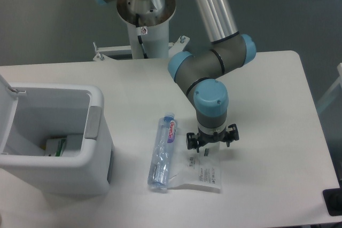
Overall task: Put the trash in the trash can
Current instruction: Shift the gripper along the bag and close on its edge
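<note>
trash can (pixel 93 132) mouth open, bottle (pixel 162 153) lying between

So the arm's gripper (pixel 205 150) is hanging right over the top edge of the clear plastic bag (pixel 201 171), pointed straight down at it. The jaws are open, but I can't really tell from this angle whether they're touching the bag. The water bottle (pixel 162 151) lies flat on the white surface (pixel 267 94) just left of the bag, blue cap pointing away from the camera, its lower end touching the bag's corner. The trash can (pixel 59 140) sits over at the left edge, lid flipped up, with something green and white inside at the bottom.
</note>
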Motion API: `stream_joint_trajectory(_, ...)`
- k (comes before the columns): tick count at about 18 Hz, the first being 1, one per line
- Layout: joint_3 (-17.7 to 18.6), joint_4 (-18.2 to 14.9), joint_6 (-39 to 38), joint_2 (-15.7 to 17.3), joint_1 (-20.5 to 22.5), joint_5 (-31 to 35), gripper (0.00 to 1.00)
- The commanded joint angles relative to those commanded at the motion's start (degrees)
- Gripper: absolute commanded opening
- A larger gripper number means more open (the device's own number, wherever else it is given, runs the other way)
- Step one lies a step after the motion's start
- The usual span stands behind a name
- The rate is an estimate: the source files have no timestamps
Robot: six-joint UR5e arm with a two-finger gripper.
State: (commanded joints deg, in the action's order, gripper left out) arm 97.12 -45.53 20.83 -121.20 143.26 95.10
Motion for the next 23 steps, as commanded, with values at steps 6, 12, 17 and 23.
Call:
stream_joint_trajectory(6, 0.26, -0.09, 0.0, 0.09, -0.09, 0.17, 0.8)
stream_joint_trajectory(12, 0.7, -0.09, -0.09, -0.09, -0.88, 0.26, 0.71)
stream_joint_trajectory(17, 0.7, -0.09, -0.35, 0.0, -0.88, 0.18, 0.59)
stream_joint_trajectory(23, 0.88, -0.09, -0.88, 0.61, -1.05, 0.53, 0.15)
